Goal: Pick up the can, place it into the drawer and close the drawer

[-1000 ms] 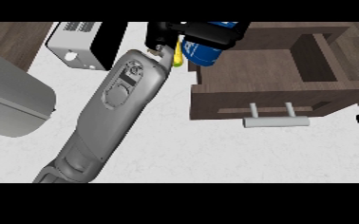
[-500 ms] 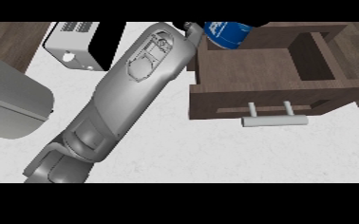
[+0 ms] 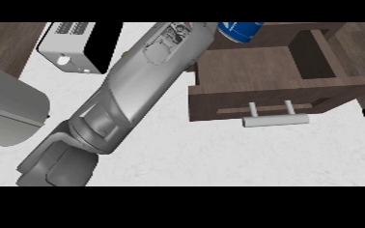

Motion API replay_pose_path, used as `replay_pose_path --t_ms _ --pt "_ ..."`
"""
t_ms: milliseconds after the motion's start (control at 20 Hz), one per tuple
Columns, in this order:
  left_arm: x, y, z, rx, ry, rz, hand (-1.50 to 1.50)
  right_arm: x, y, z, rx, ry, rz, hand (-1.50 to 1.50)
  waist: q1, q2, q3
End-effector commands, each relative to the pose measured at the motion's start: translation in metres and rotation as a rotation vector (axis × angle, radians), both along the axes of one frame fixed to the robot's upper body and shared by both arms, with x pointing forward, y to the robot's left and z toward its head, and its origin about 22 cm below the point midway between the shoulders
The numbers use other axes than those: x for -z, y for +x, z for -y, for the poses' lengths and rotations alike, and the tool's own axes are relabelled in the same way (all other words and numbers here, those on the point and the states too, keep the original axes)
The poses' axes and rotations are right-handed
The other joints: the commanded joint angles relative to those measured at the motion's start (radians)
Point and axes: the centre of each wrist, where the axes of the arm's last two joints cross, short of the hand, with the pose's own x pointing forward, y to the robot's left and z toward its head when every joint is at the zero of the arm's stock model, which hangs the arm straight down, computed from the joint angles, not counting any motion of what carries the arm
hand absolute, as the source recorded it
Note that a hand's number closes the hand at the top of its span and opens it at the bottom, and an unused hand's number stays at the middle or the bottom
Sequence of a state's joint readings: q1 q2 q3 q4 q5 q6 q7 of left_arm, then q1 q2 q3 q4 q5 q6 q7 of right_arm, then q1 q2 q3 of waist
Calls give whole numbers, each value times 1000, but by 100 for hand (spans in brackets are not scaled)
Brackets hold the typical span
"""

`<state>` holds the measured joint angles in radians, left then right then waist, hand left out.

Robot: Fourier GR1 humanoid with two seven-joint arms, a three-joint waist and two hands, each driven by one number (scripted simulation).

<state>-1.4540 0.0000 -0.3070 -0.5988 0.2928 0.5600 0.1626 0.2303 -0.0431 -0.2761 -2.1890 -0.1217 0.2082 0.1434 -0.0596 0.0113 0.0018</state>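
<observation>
**Mia:** Where is the robot hand? I only see a big grey arm (image 3: 143, 77).

**Sam:** The arm comes in from the near left and goes up to the far middle. The robot hand is past the top edge. So I cannot tell if it is spread out or pinching something.

**Mia:** And the can?

**Sam:** The blue can (image 3: 239, 31) is right by the end of the arm, at the far edge. Only part of it shows. It sits up above the far left corner of the drawer (image 3: 249, 67).

**Mia:** Was it there a moment ago?

**Sam:** No. A second ago it was more to the left, over the side wall of the drawer. Now it has gone right and farther away, and the arm has swung that way too.

**Mia:** Is that good?

**Sam:** I think so. The can is almost over the open part, so it looks close to being put in. The drawer is wide open, and its handle (image 3: 276, 120) sticks out over the white bench (image 3: 214, 154). Closing it is not done yet.

**Mia:** What else is around?

**Sam:** A white box (image 3: 68, 48) on the far left, and a grey thing (image 3: 18, 111) at the left edge.
</observation>
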Motion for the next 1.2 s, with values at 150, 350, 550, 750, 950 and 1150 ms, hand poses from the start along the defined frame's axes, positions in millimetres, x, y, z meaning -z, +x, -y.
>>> replay_pose_path --t_ms 150,350,550,750,950,1150 --pt "2 6 5 -11 24 -36 150 -17 15 -6 -15 -14 8 -150 -15 7 0" --pt "15 8 4 -48 72 8 150 0 13 -3 -12 9 12 -150 -17 4 1" --pt "32 7 2 -87 75 28 150 0 26 3 -16 -18 20 -150 -34 9 1" --pt "40 10 -1 -80 100 6 150 4 23 -6 -27 -9 16 -150 -48 15 1" --pt "61 14 -12 -90 129 12 150 2 18 4 -26 -8 6 -150 -54 16 1" --pt "77 15 -17 -115 185 63 150 2 24 -6 -61 -14 27 -150 -63 22 1"
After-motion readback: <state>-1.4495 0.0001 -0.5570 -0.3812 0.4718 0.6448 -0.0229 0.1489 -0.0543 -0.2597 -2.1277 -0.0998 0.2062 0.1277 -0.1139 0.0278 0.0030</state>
